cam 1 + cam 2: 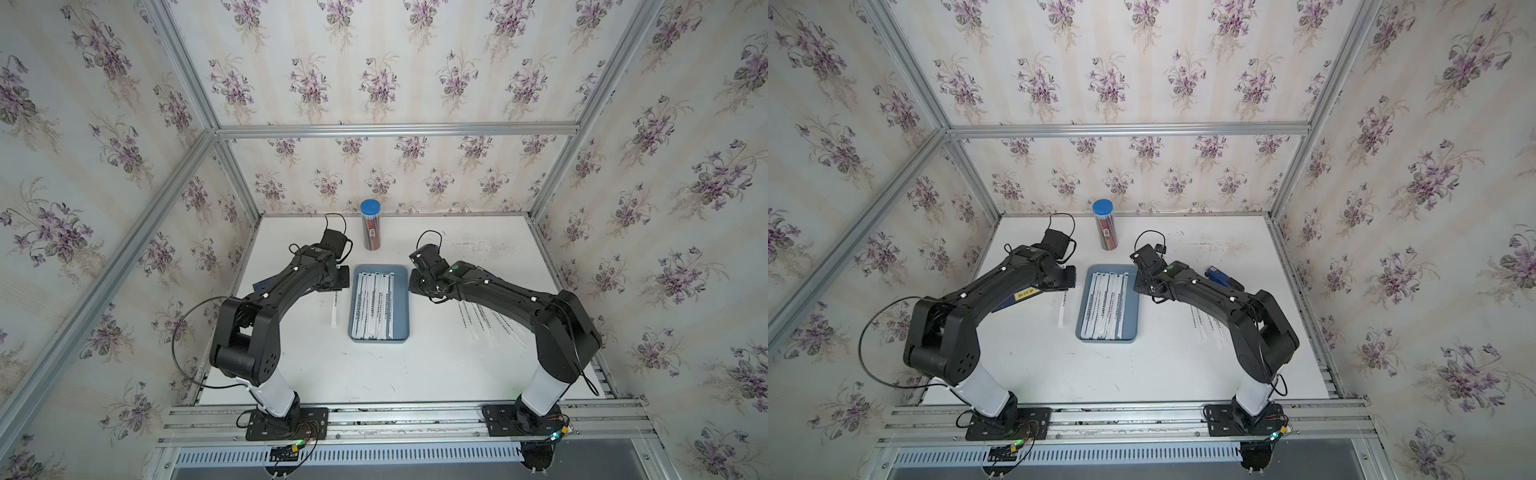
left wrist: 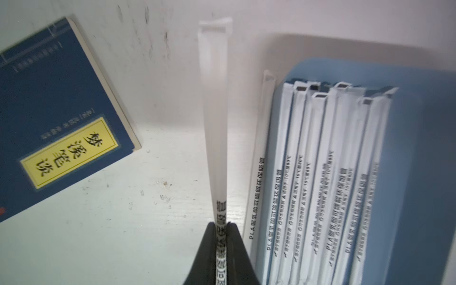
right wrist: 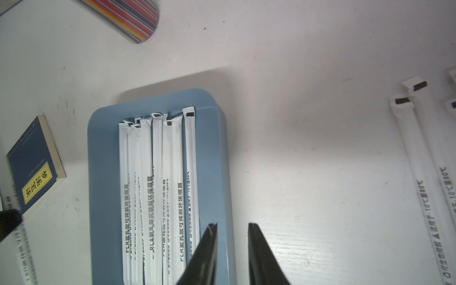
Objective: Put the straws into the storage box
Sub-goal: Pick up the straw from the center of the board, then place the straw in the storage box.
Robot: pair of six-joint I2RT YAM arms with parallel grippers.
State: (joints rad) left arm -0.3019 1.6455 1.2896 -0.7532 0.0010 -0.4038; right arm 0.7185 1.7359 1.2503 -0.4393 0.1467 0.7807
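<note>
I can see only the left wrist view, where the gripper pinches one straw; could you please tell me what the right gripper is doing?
Observer: The right gripper is open and empty, its jaws over the storage box rim on the robot's right side.
Operator: Thank you. Do any straws lie outside the box on that side?
Observer: Yes, several loose straws lie fanned on the table, partly under the right arm.
Operator: Is there anything beyond the box's far end?
Observer: A clear pencil tube with a blue lid, apart from the box.
</note>
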